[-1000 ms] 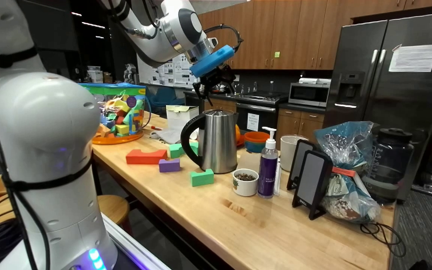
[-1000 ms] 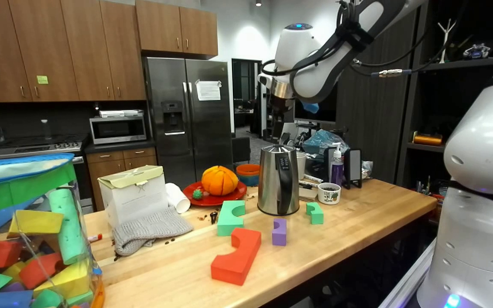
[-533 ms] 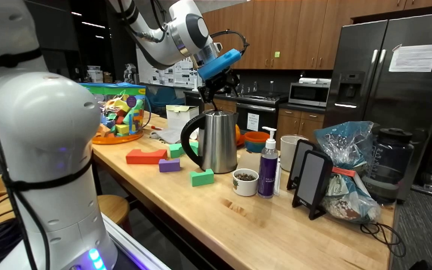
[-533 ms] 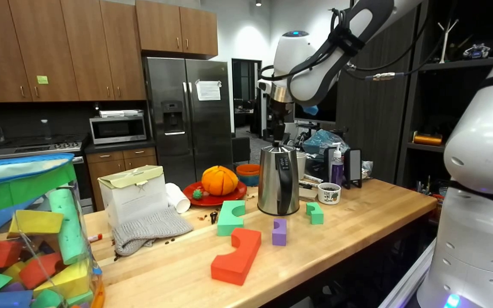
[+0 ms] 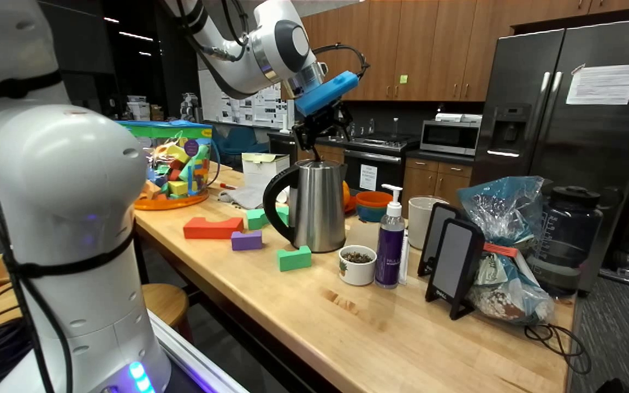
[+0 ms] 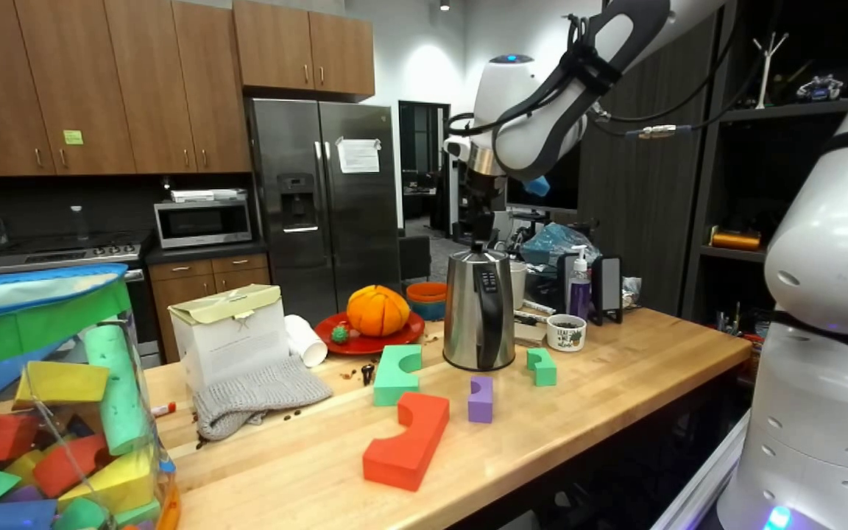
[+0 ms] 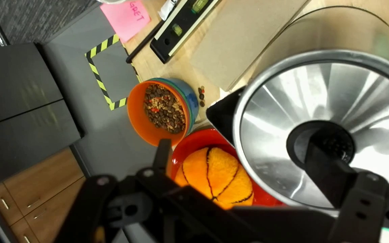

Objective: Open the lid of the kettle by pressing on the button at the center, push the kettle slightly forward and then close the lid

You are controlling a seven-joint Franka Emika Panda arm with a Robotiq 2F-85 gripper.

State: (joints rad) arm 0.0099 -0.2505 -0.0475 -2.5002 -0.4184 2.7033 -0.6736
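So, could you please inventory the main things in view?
electric kettle: 1, steel and black, on table
lid: 1, steel, on kettle
arch blocks: 4, red, purple, two green, near kettle
block bin: 1, clear-and-green, on table
carton: 1, white, beside knitted cloth
knitted cloth: 1, grey, beside carton
plush toy: 1, orange, on red plate
stacked bowls: 2 or more, orange topmost, by plate
pump bottle: 1, purple, beside pot
pot: 1, white, beside bottle
speakers: 2, black, near bottle
refrigerator: 1, dark steel, background
robot arm: 1, white, over table
gripper: 1, black, one finger over lid
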